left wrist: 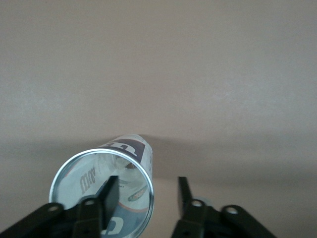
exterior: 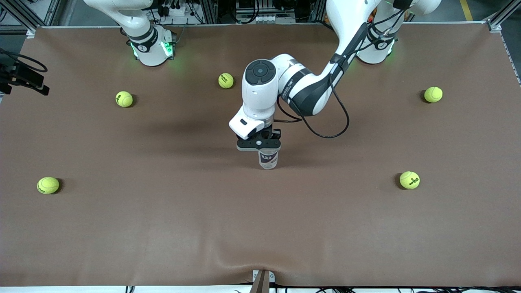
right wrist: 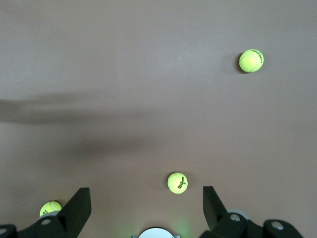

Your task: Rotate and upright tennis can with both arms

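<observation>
The tennis can (exterior: 268, 159), a clear tube with a navy-and-white label, stands upright on the brown table (exterior: 163, 228) near its middle. My left gripper (exterior: 265, 151) is right above it, pointing down. In the left wrist view I look into the can's open silver-rimmed mouth (left wrist: 101, 193). My left gripper (left wrist: 147, 179) is open. One finger (left wrist: 109, 191) is inside the mouth and the other (left wrist: 184, 191) is outside, clear of the wall. My right gripper (right wrist: 145, 190) is open and empty, high over the right arm's end of the table. It is at the left edge of the front view.
Several yellow tennis balls lie scattered: one (exterior: 226, 80) near the arm bases, two (exterior: 124, 99) (exterior: 48, 185) toward the right arm's end, two (exterior: 433, 94) (exterior: 409, 180) toward the left arm's end. A black cable (exterior: 329, 130) hangs from the left arm.
</observation>
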Robot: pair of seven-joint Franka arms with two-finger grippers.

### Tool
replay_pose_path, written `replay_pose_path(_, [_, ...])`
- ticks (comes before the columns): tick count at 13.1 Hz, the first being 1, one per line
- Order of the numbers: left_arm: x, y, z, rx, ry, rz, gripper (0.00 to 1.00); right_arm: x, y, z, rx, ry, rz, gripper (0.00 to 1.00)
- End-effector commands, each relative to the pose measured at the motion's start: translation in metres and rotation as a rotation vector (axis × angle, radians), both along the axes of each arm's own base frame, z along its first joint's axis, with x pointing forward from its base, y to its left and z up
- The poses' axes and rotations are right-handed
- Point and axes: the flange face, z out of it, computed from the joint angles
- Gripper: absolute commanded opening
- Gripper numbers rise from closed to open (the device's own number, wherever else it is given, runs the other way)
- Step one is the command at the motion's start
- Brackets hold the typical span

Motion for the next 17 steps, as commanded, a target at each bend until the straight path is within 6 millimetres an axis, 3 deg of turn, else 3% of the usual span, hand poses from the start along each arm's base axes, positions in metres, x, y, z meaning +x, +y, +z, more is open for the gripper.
replay_pose_path(1, [0.008,0.018,0.058,-0.016,-0.058,0.011,1.0,-0.001,0.003,0.002,-0.002,0.004,-0.009,1.0])
replay_pose_path(2, [0.011,0.031,0.083,-0.018,-0.069,0.03,1.0,-0.001,0.004,0.002,-0.003,0.004,-0.008,1.0])
replay_pose_path(5, [0.036,0.116,0.188,-0.062,-0.128,0.139,1.0,-0.001,0.003,0.002,-0.003,0.004,-0.006,1.0])
replay_pose_path(8, [0.054,0.224,0.238,0.032,-0.074,0.207,1.0,-0.001,0.003,0.001,-0.006,0.006,-0.005,1.0])
replay_pose_path(11, [0.063,0.328,0.263,0.116,0.013,0.177,1.0,-0.001,0.002,0.001,-0.009,0.006,-0.007,1.0])
replay_pose_path(14, [0.069,0.423,0.27,0.121,0.086,0.139,1.0,-0.001,0.002,0.001,-0.009,0.006,-0.005,1.0])
replay_pose_path(16, [0.067,0.466,0.258,0.042,0.161,0.181,1.0,-0.001,0.002,0.001,-0.009,0.006,-0.005,1.0])
replay_pose_path(17, [0.059,0.474,0.252,0.044,0.18,0.185,1.0,-0.001,0.002,0.001,-0.009,0.006,-0.005,1.0])
